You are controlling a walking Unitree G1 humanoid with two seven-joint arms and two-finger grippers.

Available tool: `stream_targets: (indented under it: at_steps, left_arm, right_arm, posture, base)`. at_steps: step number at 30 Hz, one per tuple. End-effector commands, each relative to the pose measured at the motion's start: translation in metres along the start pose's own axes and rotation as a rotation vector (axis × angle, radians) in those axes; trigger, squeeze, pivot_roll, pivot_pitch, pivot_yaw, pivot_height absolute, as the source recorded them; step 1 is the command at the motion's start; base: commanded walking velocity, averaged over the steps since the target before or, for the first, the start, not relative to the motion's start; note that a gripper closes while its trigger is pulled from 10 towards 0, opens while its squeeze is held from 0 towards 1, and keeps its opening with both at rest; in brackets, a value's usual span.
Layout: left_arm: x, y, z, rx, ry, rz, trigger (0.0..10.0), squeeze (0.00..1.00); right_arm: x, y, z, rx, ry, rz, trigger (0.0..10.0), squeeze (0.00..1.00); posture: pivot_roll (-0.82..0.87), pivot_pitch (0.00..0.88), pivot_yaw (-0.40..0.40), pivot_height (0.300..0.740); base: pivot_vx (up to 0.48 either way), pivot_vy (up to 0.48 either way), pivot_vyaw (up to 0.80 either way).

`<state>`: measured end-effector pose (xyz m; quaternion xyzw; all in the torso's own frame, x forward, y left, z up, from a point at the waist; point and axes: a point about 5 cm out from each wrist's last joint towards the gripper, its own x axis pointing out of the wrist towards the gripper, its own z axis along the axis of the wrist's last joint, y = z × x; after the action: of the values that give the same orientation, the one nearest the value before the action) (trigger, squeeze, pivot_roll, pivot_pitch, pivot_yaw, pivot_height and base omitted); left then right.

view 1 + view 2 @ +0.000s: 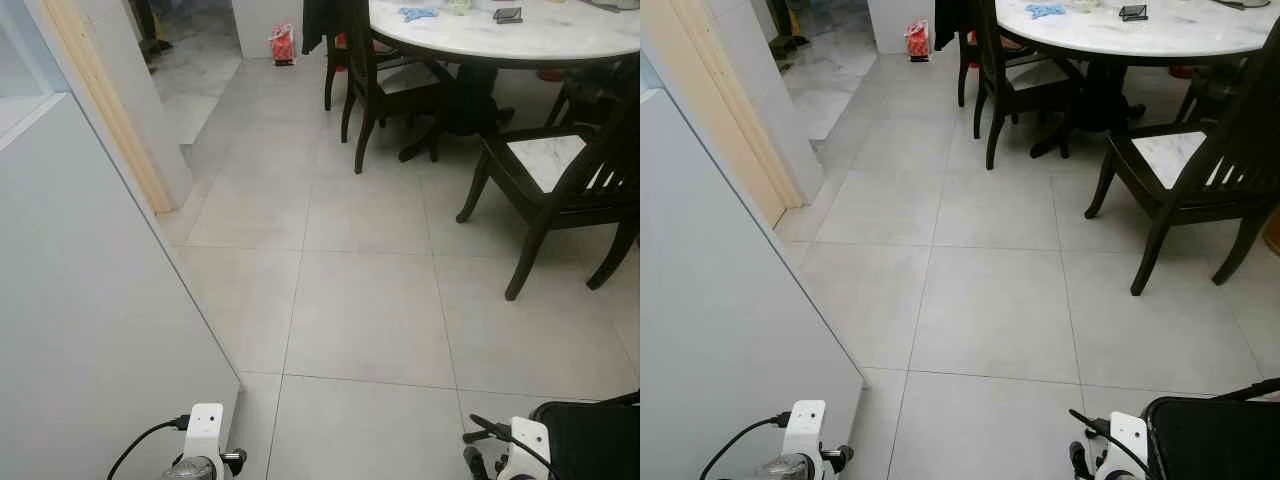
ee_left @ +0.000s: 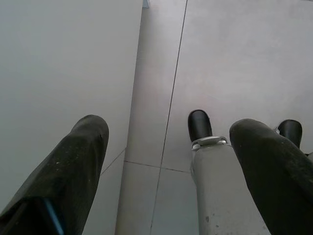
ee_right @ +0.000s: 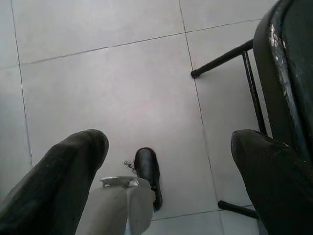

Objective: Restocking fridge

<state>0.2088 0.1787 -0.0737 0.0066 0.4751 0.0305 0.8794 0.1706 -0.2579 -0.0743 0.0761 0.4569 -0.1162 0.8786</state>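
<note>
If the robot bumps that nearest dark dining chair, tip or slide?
The dining chair would probably slide rather than tip: its four legs are splayed and the tiled floor looks smooth. The solid dark wood frame and pale, stone-like seat suggest it is fairly heavy and stiff. A push high on its slatted back might rock it.

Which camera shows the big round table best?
The left eye view shows it best: the round table takes up more of the top right corner, with its white marbled top and dark base among the dark chairs. The right eye view shows the same table, cut off sooner at the top. The wrist views look down at floor tiles.
</note>
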Motion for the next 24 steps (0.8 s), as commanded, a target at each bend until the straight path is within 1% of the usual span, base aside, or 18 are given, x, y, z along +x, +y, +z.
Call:
stream_targets:
  at_steps: [1, 3, 7, 12, 18, 24]
  left_arm:
    - [-0.0005, 0.0026, -0.0069, -0.014, 0.026, 0.014, 10.0, 0.0]
    - [-0.0005, 0.0022, -0.0071, -0.02, 0.028, 0.012, 10.0, 0.0]
    - [-0.0005, 0.0015, -0.0069, -0.008, 0.029, 0.007, 10.0, 0.0]
    - [-0.0005, 0.0008, -0.0074, -0.034, 0.024, 0.006, 10.0, 0.0]
    - [-0.0005, 0.0015, -0.0069, -0.034, 0.023, 0.007, 10.0, 0.0]
    - [-0.0004, 0.0, -0.0068, -0.043, 0.024, 0.002, 10.0, 0.0]
  right_arm:
    - [-0.0003, -0.0013, 0.0016, -0.02, -0.013, 0.006, 10.0, 0.0]
    - [-0.0004, -0.0011, 0.0012, -0.001, -0.015, 0.007, 10.0, 0.0]
    - [-0.0004, -0.0018, 0.0015, -0.031, -0.005, 0.012, 10.0, 0.0]
    - [-0.0005, -0.0021, 0.0011, -0.042, 0.002, 0.014, 10.0, 0.0]
    - [-0.0003, -0.0009, 0.0011, -0.048, 0.007, 0.025, 10.0, 0.0]
    - [-0.0004, -0.0018, 0.002, -0.072, 0.012, 0.03, 10.0, 0.0]
  posture:
    - [-0.12, 0.0, 0.085, 0.74]
    - [-0.12, 0.0, 0.086, 0.74]
    - [-0.12, 0.0, 0.083, 0.74]
    - [-0.12, 0.0, 0.081, 0.74]
    - [-0.12, 0.0, 0.082, 0.74]
    - [-0.13, 0.0, 0.061, 0.74]
  base:
    - [0.0, 0.0, 0.8]
    - [0.0, 0.0, 0.8]
    - [0.0, 0.0, 0.8]
    - [0.0, 0.0, 0.8]
    - [0.0, 0.0, 0.8]
    - [0.0, 0.0, 0.8]
